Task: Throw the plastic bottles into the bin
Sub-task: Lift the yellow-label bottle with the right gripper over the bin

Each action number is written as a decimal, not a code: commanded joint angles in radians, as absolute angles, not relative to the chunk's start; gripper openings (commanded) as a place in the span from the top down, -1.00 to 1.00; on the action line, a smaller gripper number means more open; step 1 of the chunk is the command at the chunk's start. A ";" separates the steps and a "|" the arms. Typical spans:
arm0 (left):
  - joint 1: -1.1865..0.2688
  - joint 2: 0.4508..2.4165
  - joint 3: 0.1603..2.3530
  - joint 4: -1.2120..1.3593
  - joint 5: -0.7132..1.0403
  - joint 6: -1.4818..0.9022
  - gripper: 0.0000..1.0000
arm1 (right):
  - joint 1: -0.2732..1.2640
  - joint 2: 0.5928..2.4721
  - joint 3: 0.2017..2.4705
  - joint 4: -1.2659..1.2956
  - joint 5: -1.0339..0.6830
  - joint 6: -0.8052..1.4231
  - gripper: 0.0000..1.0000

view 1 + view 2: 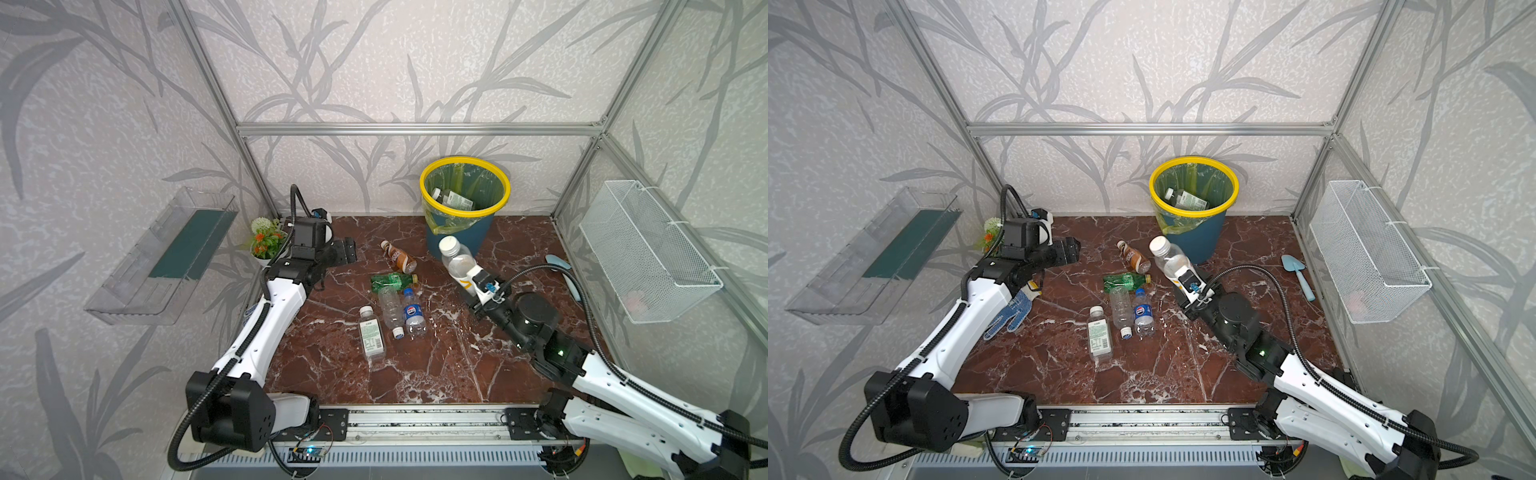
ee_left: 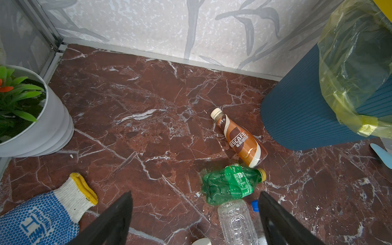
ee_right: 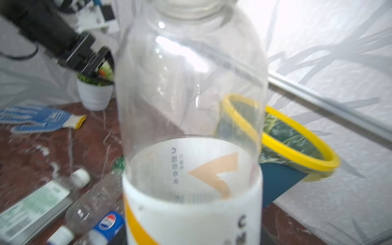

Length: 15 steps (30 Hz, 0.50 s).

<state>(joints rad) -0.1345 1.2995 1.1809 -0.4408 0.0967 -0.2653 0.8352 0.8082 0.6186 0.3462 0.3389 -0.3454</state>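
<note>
Just below the bin (image 1: pixel 478 235) in a top view, my right gripper (image 1: pixel 469 284) grips 1 bottle (image 1: pixel 457 259); I'd clear its rim before releasing, left gripper (image 1: pixel 347 251) wide, empty.

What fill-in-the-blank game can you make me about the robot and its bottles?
1. The right gripper holds a clear bottle with a ____ cap.
2. The bin has a ____ rim ring.
3. The left gripper is ____ and holds nothing.
Missing words: white, yellow, open.
</note>
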 commanded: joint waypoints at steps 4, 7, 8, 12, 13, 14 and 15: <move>-0.127 1.306 1.210 -0.446 0.100 -0.268 -0.82 | 0.808 0.777 0.617 0.830 0.434 -0.490 -0.07; -0.126 1.302 1.210 -0.442 0.102 -0.271 -0.82 | 0.762 0.833 0.704 0.829 0.382 -0.502 -0.08; -0.126 1.300 1.210 -0.442 0.102 -0.271 -0.82 | 0.735 0.872 0.748 0.824 0.371 -0.485 -0.08; -0.126 1.289 1.206 -0.438 0.099 -0.272 -0.82 | 0.553 1.111 1.106 0.454 0.293 -0.254 -0.09; -0.126 1.289 1.207 -0.440 0.098 -0.271 -0.82 | 0.498 1.208 1.255 0.289 0.252 -0.179 -0.09; -0.126 1.287 1.206 -0.442 0.099 -0.271 -0.82 | 0.448 1.320 1.424 0.108 0.199 -0.118 -0.15; -0.127 1.286 1.209 -0.443 0.099 -0.275 -0.82 | 0.412 1.423 1.584 -0.066 0.145 -0.083 -0.22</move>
